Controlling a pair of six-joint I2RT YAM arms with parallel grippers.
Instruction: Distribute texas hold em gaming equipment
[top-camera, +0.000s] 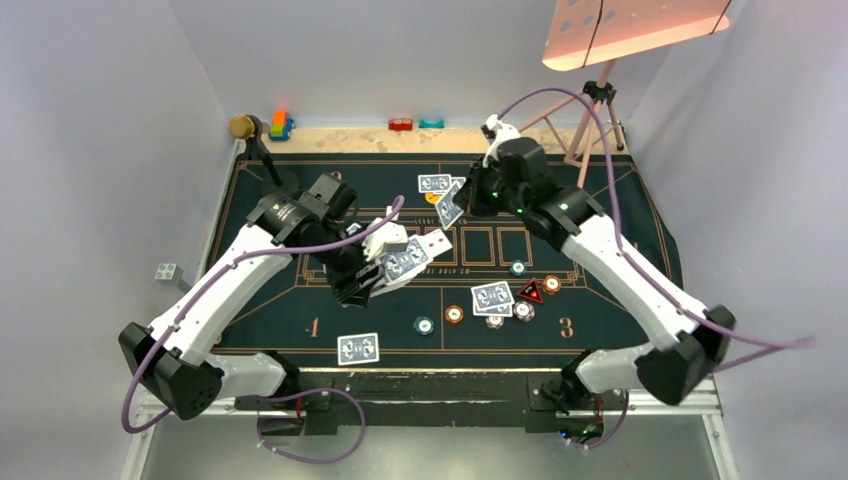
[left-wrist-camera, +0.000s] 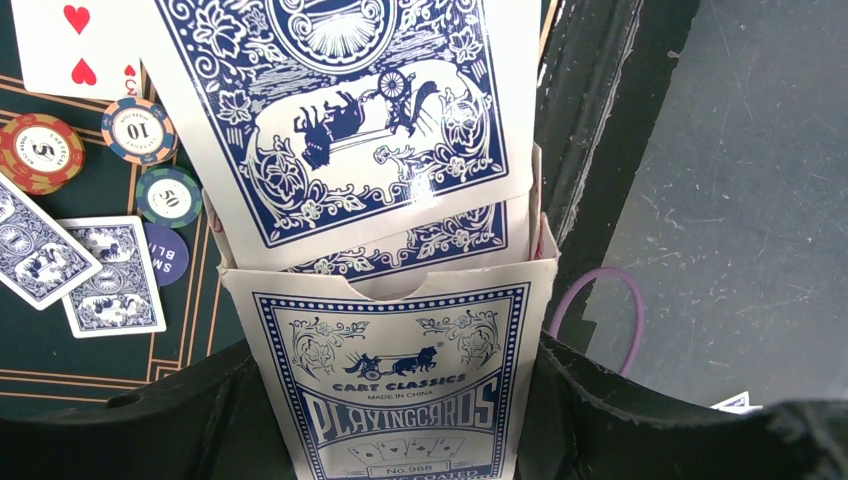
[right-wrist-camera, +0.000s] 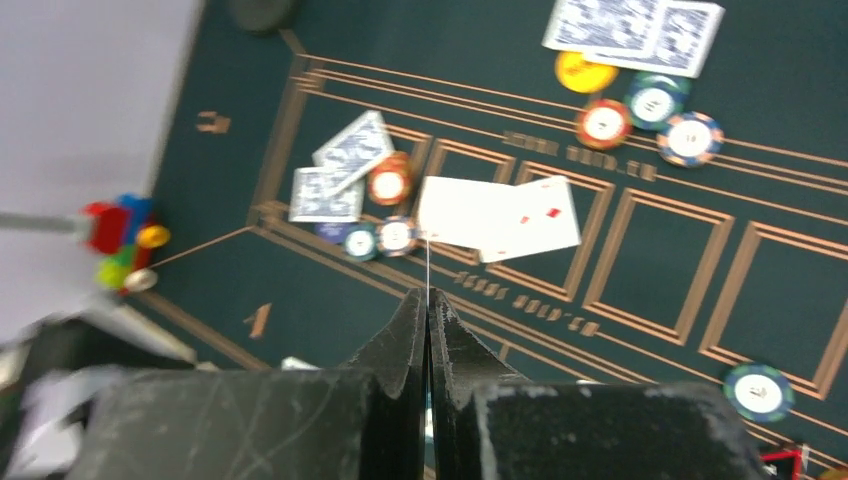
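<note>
My left gripper is shut on a blue-and-white playing-card box whose top is open, with blue-backed cards sticking out of it. In the top view that gripper hovers over the mat's left centre with the box. My right gripper is shut on a single playing card, seen edge-on as a thin white line. From above, the right gripper holds this card above the far middle of the mat. Under it lie two face-up cards.
Blue-backed pairs lie at the far middle and near right, and a single blue-backed card at the near left of the green felt mat. Chips and a red triangular marker sit right of centre. A yellow button and toy blocks show in the right wrist view.
</note>
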